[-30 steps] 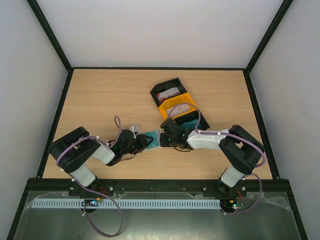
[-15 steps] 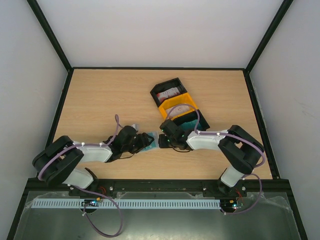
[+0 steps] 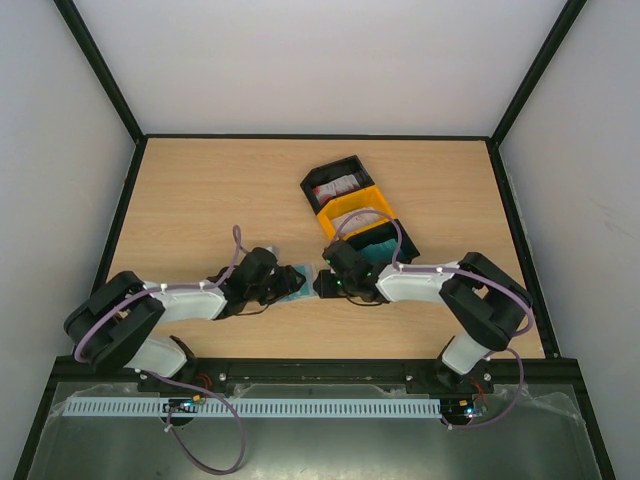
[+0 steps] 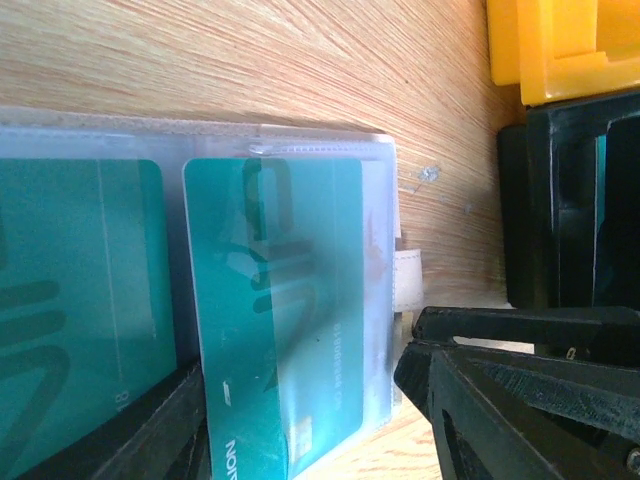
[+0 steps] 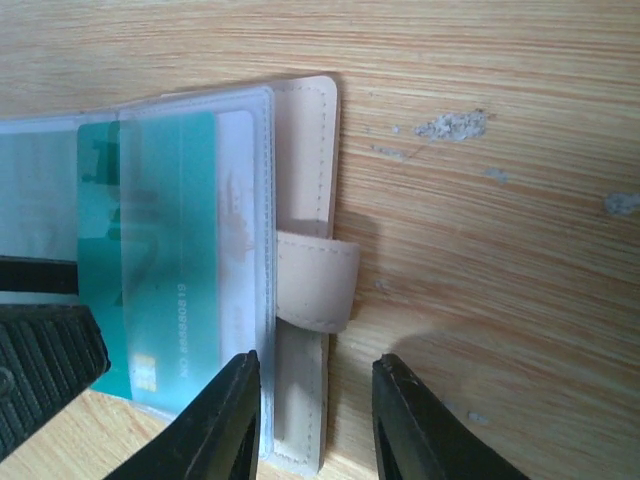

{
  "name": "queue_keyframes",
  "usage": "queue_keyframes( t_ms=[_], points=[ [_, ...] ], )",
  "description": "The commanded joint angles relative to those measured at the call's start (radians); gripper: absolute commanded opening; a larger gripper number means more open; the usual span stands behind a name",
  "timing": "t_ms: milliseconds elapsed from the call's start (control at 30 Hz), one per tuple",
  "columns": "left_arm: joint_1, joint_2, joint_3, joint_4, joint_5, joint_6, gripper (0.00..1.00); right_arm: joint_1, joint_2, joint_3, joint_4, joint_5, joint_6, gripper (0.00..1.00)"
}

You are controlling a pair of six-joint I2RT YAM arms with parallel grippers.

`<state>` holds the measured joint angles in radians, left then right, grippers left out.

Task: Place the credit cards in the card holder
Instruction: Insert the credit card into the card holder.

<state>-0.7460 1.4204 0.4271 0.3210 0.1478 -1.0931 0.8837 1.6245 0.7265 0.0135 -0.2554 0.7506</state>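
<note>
Compared with a second earlier, the left arm [image 3: 185, 300] had dropped from a raised, folded elbow to a low, stretched reach along the near part of the bench [image 3: 220, 190]. The right arm [image 3: 420, 283] sat almost where it had been, its wrist a touch nearer the front edge. The card holder [image 5: 300, 150] had hardly shifted. It lay open and flat on the bench between the two tools, just in front of the black-and-yellow tray [image 3: 352, 205], which had not moved.

The left tool [image 4: 300, 390] was spread, with one finger on each side of the holder's clear sleeves [image 4: 200, 135] and pinching nothing. A teal card [image 4: 270, 300] sat inside the nearer sleeve, and a second teal card [image 4: 70, 300] sat in the sleeve beside it.

The right tool [image 5: 315, 360] was also spread, straddling the holder's beige outer edge. Bare wood showed between that edge and one finger, so it gripped nothing. The beige strap [image 5: 318, 282] looped out from that edge just beyond the fingers. A ribbed pad [image 5: 40, 370] of the left tool lay over the sleeves on the opposite side.

A red-and-white card [image 3: 340, 185] lay in the tray's far black compartment, as before.
</note>
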Motion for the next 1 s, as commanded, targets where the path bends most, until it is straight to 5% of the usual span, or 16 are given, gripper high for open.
queue_keyframes(
  t_ms=[0,767,967],
  points=[
    [-0.001,-0.006,0.005,-0.062,0.043,0.038,0.61,-0.006,-0.045,-0.027,0.011,-0.009,0.02,0.32],
    [-0.046,-0.032,0.243,-0.537,-0.143,0.183,0.99,-0.027,-0.053,-0.05,0.057,-0.093,0.022,0.37],
    [-0.058,-0.017,0.288,-0.636,-0.208,0.246,1.0,-0.029,-0.047,-0.046,0.055,-0.091,0.02,0.37]
  ],
)
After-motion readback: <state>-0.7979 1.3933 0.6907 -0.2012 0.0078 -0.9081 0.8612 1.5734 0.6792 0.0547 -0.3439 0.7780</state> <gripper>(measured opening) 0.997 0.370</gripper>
